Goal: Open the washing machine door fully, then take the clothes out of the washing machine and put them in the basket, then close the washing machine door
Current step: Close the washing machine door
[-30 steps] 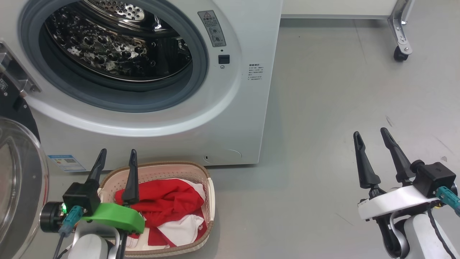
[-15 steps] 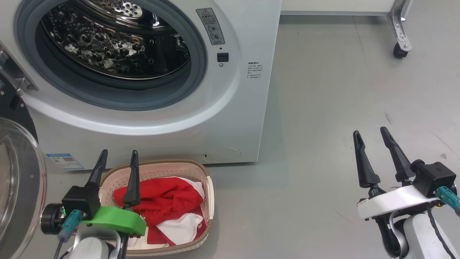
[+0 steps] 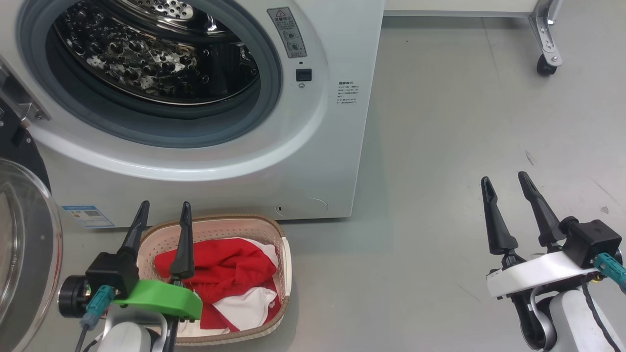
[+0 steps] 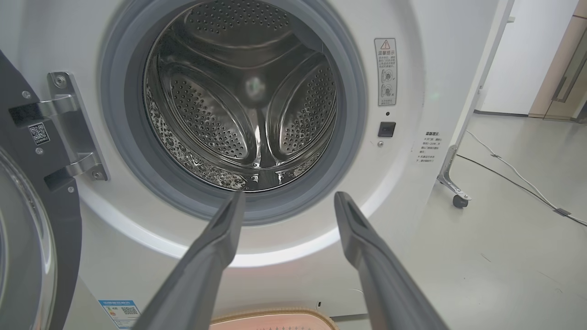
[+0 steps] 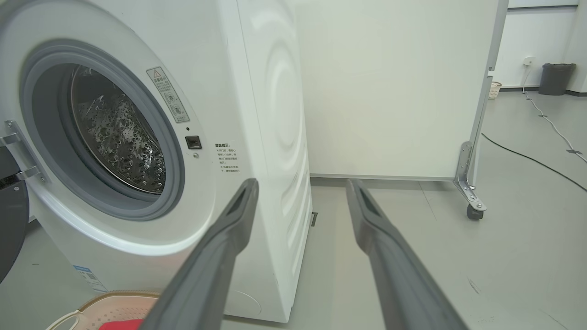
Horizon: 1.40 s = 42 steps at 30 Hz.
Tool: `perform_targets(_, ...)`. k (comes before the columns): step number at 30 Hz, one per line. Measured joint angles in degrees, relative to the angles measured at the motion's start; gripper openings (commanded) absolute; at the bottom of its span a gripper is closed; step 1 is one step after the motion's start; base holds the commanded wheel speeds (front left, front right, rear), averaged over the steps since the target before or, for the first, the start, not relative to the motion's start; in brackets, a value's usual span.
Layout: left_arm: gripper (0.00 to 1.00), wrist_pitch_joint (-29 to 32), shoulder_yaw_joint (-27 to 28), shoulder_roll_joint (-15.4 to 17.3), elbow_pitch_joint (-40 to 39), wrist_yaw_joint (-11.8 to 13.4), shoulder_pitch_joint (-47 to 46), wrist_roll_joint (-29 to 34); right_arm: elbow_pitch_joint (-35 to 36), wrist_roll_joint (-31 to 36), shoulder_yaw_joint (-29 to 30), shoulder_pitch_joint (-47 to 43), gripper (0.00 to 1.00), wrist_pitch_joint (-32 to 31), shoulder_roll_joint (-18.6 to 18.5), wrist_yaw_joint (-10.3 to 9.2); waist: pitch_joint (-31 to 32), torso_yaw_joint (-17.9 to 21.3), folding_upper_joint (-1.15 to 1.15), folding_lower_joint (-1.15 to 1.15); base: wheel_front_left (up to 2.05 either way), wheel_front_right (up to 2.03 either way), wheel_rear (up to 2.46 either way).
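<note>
The washing machine [image 3: 337,146] stands at the upper left, its steel drum [image 3: 146,58] bare inside. The washing machine door [image 3: 24,254] hangs swung open at the far left, its glass bowl facing me. Below the machine sits the basket [image 3: 234,218] with the red and white clothes [image 3: 225,274] heaped in it. My left gripper [image 3: 165,205] hovers open over the basket's left end, holding nothing. My right gripper [image 3: 503,178] is open and unladen over bare floor at the right. The left wrist view looks between open fingers [image 4: 220,238] into the drum [image 4: 247,105].
A white panel on a metal castor leg [image 3: 545,63] stands behind and to the right of the machine. Cables [image 5: 527,158] run over the grey floor [image 3: 440,195] beyond it, and a dark bin [image 5: 555,78] stands far off.
The head view has shifted a little, so the machine sits slightly higher in the picture. Both grippers stay open and in much the same place.
</note>
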<state>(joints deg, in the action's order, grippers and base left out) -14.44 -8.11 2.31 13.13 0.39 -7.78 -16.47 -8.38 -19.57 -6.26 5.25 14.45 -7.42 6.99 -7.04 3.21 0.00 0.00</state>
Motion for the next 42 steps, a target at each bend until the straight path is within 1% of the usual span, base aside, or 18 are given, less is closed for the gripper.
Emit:
perform_targets(11, 1.0, 0.0, -0.87, 0.0, -0.63, 0.58, 0.74, -0.18, 0.08, 0.49, 0.0, 0.0, 1.0, 0.0, 0.0, 0.0, -0.02, -0.07, 0.0, 0.0, 0.0, 0.0, 0.0)
perform_targets(34, 1.0, 0.0, -1.63, 0.0, -0.66, 0.84, 1.2, -0.62, 0.05, 0.49, -0.11, 0.0, 1.0, 0.0, 0.12, 0.0, 0.08, 0.1, 0.0, 0.0, 0.0, 0.0, 0.0)
perform_targets(42, 1.0, 0.0, -1.67, 0.0, -0.37, 1.16, 1.25, -2.56, -0.03, 0.49, -0.24, 0.01, 1.0, 0.0, 0.13, 0.0, 0.09, 0.1, 0.0, 0.0, -0.22, 0.22, 0.0)
